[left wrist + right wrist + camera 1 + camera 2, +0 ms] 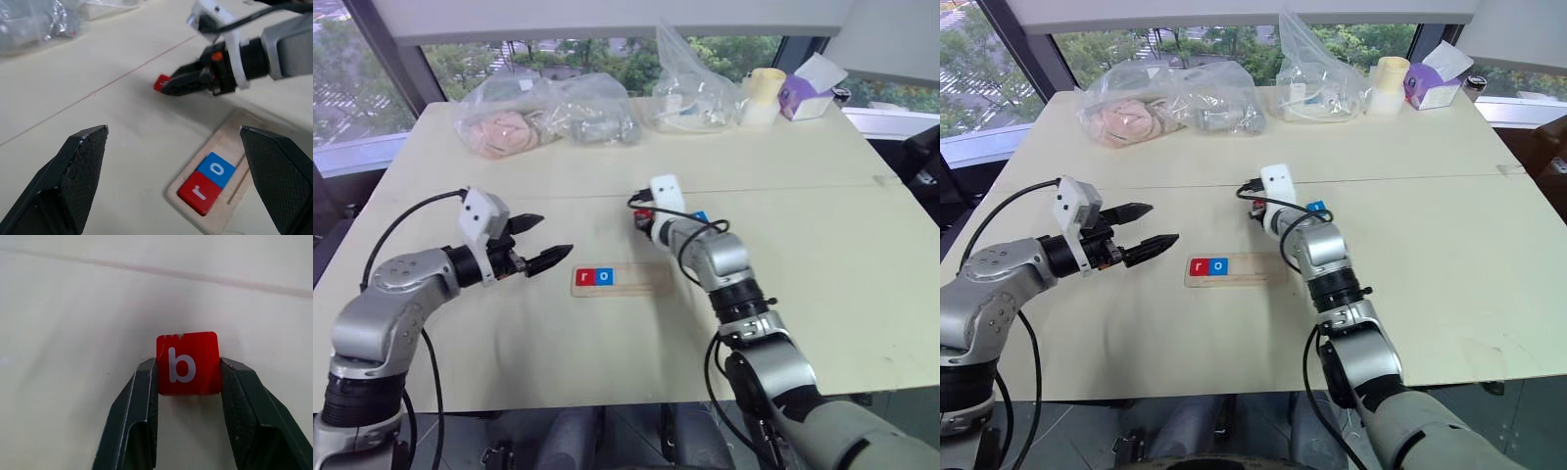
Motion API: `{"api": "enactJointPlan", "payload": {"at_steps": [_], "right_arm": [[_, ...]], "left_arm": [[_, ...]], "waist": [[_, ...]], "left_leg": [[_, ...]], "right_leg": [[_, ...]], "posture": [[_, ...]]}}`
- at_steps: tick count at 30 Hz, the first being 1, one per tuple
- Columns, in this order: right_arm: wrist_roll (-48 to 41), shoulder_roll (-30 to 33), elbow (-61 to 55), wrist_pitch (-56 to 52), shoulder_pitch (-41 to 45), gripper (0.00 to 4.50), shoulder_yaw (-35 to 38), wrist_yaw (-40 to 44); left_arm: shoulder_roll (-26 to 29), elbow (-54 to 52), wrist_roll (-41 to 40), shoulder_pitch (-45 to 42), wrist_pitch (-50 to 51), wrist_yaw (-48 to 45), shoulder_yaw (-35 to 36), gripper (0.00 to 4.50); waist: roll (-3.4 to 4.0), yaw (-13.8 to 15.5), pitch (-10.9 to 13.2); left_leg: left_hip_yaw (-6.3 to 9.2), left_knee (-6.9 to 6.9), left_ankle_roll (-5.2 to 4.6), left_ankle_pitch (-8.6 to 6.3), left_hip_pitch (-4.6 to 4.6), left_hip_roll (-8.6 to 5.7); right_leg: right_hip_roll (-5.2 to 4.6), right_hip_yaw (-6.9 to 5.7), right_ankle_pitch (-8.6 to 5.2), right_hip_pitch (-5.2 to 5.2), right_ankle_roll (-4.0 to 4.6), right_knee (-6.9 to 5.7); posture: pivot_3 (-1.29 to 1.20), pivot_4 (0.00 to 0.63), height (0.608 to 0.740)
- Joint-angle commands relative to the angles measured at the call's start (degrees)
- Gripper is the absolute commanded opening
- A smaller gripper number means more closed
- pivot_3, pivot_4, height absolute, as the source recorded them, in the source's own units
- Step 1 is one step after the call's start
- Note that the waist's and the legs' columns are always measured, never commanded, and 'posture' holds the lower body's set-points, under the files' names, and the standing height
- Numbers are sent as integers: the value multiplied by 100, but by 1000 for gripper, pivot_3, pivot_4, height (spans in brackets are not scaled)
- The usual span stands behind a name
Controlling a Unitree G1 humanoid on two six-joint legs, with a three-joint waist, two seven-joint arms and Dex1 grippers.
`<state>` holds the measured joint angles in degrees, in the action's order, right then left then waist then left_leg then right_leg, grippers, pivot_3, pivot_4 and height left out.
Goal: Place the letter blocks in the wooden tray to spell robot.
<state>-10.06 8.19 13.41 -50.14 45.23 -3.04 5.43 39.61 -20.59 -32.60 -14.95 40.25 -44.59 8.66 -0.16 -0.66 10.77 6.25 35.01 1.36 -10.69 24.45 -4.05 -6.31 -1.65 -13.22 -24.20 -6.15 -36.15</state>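
Right wrist view: right end effector [187, 377] pinched red "b" block [187, 363] between both fingers, block held above pale table [73, 333]. Head views: wooden tray [625, 279] lay on table between arms, red "r" block [584, 277] and blue "o" block [604, 277] seated side by side at tray's left end, rest of tray bare. Another blue block [700, 217] lay just beside right wrist. Left end effector [540, 243] hovered left of tray, fingers spread wide, holding nothing.
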Motion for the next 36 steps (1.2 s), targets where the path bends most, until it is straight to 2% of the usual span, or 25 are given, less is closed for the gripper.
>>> {"api": "enactJointPlan", "payload": {"at_steps": [1,5,14,19,24,30,31,34,36], "right_arm": [[-220,342,-1552,-808,-293,1157,333,143],[-312,360,-3294,-2161,-1066,1157,711,-118],[101,-845,-5495,-3855,-2703,1157,1025,-936],[131,-1208,-6157,-4236,-3158,1157,1067,-941],[172,-1449,-6211,-4236,-3337,1157,1059,-972],[199,-1322,-6251,-4175,-3270,4188,1071,-895],[187,-1263,-6273,-4129,-3226,4474,1097,-850],[-450,-737,-6513,-3394,-2774,4474,1629,169],[-902,71,-6472,-3011,-2896,4474,1640,1071]], "left_arm": [[30,-143,76,-1,-178,-132,-226,4500],[-59,-123,135,-169,-239,-191,-531,4500],[-76,205,273,-498,-360,-506,-959,4500],[118,207,306,-589,-315,-824,-1065,4500],[139,304,385,-636,-342,-954,-1154,4500],[152,449,486,-651,-473,-1053,-1194,4500],[153,471,499,-651,-493,-1070,-1189,4500],[379,481,514,-544,-676,-1426,-1135,4500],[598,438,535,-420,-844,-1758,-1149,4500]], "waist": [[0,-15,0],[-2,-38,-1],[0,-25,-2],[0,-23,-2],[1,-18,-1],[1,-23,-1],[1,-22,-1],[6,-35,3],[6,-35,3]], "left_leg": [[-2,-1,0,0,0,-1],[-1,-14,-1,-1,-1,4],[-5,-7,-1,-1,0,33],[-5,-7,1,-1,1,46],[-6,-9,3,-3,2,50],[-7,-16,3,-3,3,56],[-7,-18,3,-3,3,56],[-9,-18,2,-2,6,56],[-13,-16,2,-2,7,58]], "right_leg": [[-2,0,0,0,0,1],[-1,0,-4,-8,4,0],[8,1,-12,-11,19,-4],[19,0,-11,-12,25,3],[20,0,-14,-12,30,8],[23,-1,-15,-19,39,10],[23,-1,-15,-19,41,10],[25,-1,-15,-23,41,11],[25,-1,-15,-23,40,14]], "posture": [[0,150,740],[0,150,740],[0,150,740],[0,150,740],[0,150,740],[0,150,740],[0,150,740],[0,150,740],[0,150,740]]}}
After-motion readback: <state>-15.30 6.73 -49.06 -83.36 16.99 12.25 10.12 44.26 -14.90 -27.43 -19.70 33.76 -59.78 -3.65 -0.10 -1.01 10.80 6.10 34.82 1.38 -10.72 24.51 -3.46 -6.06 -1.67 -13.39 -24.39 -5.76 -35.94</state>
